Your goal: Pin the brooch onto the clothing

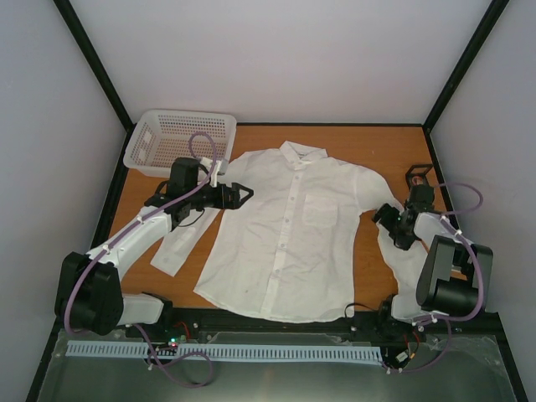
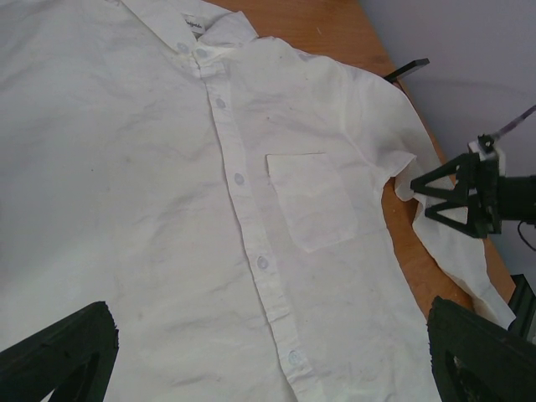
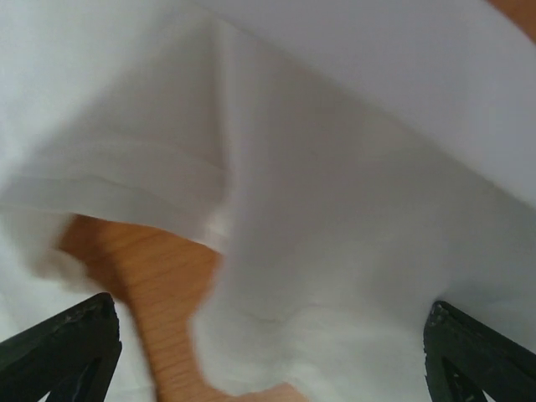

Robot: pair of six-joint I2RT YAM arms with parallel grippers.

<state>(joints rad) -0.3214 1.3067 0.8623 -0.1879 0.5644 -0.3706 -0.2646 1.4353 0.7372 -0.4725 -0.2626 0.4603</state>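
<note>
The shirt (image 1: 285, 243) lies flat and face up on the table (image 1: 394, 151). Its long axis runs near to far, with the collar (image 1: 301, 152) toward the far edge and the hem toward the arm bases. The button row runs down the middle, and the chest pocket (image 1: 318, 205) sits just to its right in the top view. One sleeve (image 1: 180, 247) slants out toward the left arm, and the other drops down beside the right arm.

The left wrist view shows what the top view blurs: single buttons, the pocket's stitched outline and creases in the cloth. The right wrist view shows only bunched white folds, with a wedge of bare wood between them.

The left arm reaches up from its base and bends at the elbow. Its wrist is level and aims rightward over the shirt's shoulder, near a white basket (image 1: 178, 141). The left gripper (image 1: 247, 195) has its jaws spread wide and grasps nothing.

The right arm is folded tight above its base, beside a small black frame cube (image 1: 419, 174). The right gripper (image 1: 383, 213) points at the sleeve near the armpit. Its jaws are released wide over the cloth; whether they touch it is hard to tell.
</note>
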